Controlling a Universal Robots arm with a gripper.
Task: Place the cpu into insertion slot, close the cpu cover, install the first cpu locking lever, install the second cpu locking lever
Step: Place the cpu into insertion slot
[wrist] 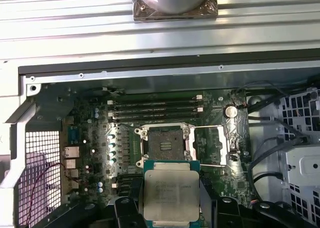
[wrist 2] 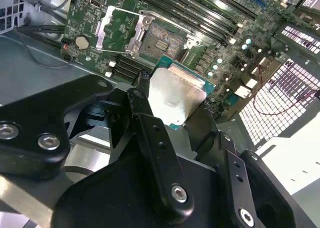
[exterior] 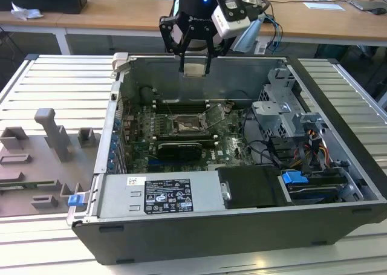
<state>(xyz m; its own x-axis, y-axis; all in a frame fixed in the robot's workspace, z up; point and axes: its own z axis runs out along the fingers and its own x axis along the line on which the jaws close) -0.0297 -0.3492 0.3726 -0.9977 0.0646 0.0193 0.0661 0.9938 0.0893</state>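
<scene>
My gripper (exterior: 195, 58) hangs over the open computer case, above its rear wall, shut on the cpu (exterior: 195, 68). The cpu (wrist: 171, 195) is a flat square chip with a silver top, pinched at two opposite edges by the black fingers (wrist 2: 143, 103). Below and ahead on the green board lies the insertion slot (wrist: 163, 146), its dark centre bare. The slot (exterior: 188, 126) sits mid-board in the exterior view. The cpu cover (wrist: 210, 146) is swung open beside it, a silver frame (wrist 2: 118, 29) standing clear of the slot (wrist 2: 163, 38).
Long memory slots (wrist: 155, 108) run behind the socket. A black card (exterior: 179, 148) lies in front of it, then the labelled power supply (exterior: 160, 194). Drive cage and cables (exterior: 284, 115) fill the exterior view's right. Grey fixtures (exterior: 54, 136) stand outside at the left.
</scene>
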